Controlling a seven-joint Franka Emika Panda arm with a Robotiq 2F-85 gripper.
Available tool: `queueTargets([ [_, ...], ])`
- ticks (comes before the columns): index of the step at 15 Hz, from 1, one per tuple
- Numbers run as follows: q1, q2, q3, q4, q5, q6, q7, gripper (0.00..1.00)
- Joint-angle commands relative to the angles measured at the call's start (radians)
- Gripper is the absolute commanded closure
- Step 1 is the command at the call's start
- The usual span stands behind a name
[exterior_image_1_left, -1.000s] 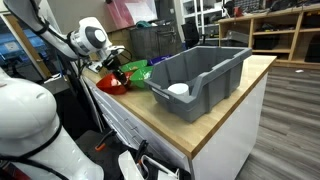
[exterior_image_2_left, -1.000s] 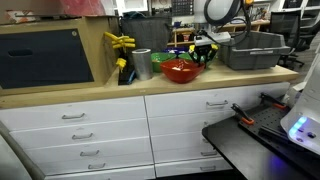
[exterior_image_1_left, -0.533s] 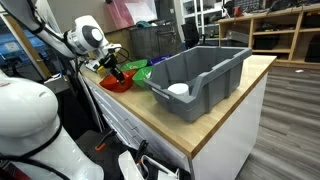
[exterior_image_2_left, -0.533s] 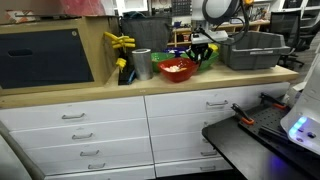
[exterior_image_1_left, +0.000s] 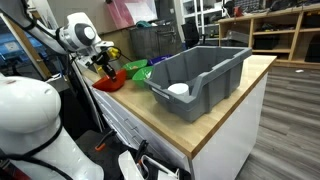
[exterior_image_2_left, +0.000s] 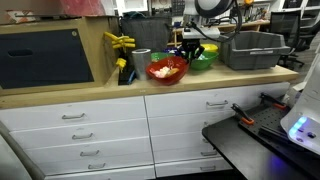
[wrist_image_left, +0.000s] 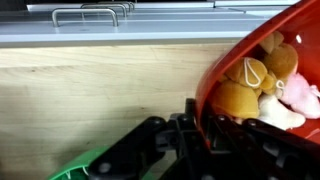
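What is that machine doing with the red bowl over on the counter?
A robot arm's tool is clamped on the rim of a red bowl and holds it tilted over the wooden counter. Small soft-looking items, tan and pink, lie inside the bowl. A green bowl sits just beside it, and a big grey bin stands further along the counter. Whether the red bowl's base touches the counter is hard to tell.

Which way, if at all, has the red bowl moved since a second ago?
Yes. The red bowl, held at its rim by the gripper, has shifted away from the green bowl and the gray bin, toward the metal cup.
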Motion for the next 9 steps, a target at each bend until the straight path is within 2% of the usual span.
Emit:
queueTargets([
  [1,0.007,-0.033,0.002,0.059,0.044,-0.026,-0.038,0.97],
  [9,-0.027,-0.108,-0.018,0.081,0.045,-0.068,-0.057,0.97],
])
